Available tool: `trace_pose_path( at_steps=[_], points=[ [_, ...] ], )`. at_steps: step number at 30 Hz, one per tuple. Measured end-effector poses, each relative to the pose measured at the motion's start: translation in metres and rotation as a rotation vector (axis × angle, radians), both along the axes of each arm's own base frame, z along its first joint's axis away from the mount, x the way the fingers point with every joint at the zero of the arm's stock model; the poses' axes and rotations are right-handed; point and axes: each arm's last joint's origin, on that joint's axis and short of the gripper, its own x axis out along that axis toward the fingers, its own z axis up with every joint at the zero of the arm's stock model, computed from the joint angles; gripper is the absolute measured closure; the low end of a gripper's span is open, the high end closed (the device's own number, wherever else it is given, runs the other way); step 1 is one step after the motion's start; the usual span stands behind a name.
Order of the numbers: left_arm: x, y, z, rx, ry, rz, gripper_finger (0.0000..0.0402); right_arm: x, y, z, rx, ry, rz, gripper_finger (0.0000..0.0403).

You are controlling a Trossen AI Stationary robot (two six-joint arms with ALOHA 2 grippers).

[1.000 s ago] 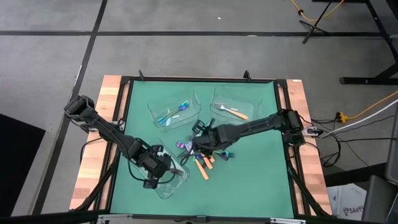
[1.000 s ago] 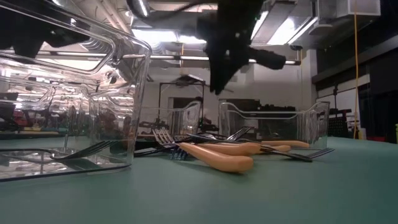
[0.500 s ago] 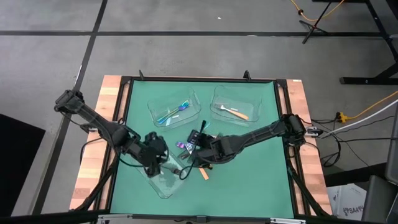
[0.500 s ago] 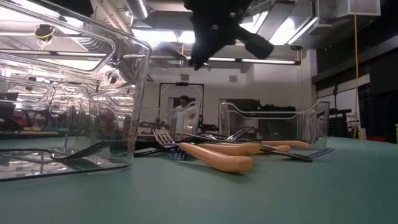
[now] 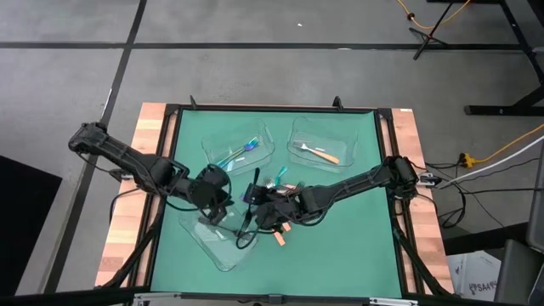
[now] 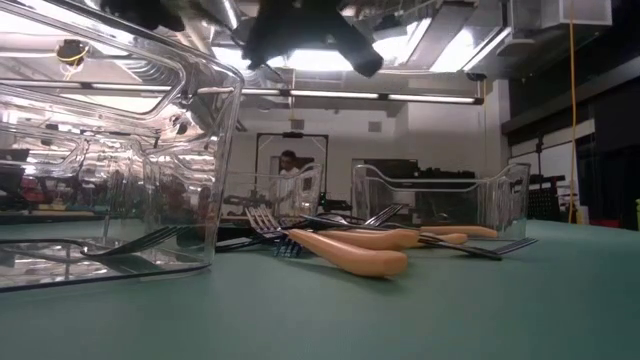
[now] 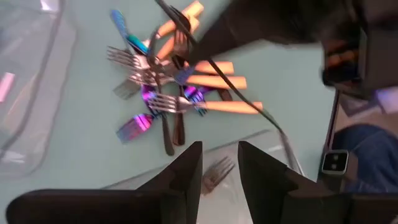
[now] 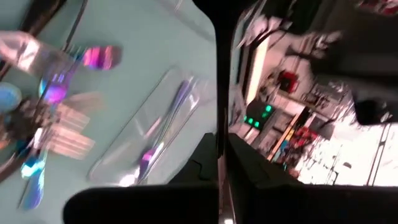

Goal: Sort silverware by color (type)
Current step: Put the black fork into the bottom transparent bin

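**A:** Forks everywhere lol. The silverware pile (image 5: 276, 223) sits mid-table, mixed iridescent, orange-handled and dark pieces, just beyond the right gripper (image 5: 255, 212). Its fingers are pinched fully together on a thin dark fork (image 5: 252, 204), which runs up and down through the fingertips with its lower end over the near tray (image 5: 223, 242).

**B:** Makes sense, that near tray already has one dark fork (image 6: 130, 243) lying flat in it, so it looks like the dark ones go there. The far-left tray (image 5: 240, 149) has the iridescent pieces, and the far-right tray (image 5: 323, 140) holds an orange-handled fork (image 5: 321, 154).

**A:** And the left gripper (image 5: 219, 197)? Just beside the right one, fingers (image 7: 180, 180) spread with a gap between them, nothing in them. In its wrist view the pile lies out past the fingertips.

**B:** Guessing it's rising and drawing back after leaving the near tray. Holding the fork by the middle probably keeps it from swinging, though that's just a read on it.
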Motion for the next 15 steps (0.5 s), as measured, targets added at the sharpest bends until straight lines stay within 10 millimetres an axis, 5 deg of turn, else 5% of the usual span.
trace_pose_path(
  at_steps=[15],
  points=[
    [-0.005, 0.024, 0.012, -0.181, -0.063, 0.247, 0.0305, 0.01, 0.01, 0.01, 0.146, -0.091, 0.217, 0.0402]
  ],
)
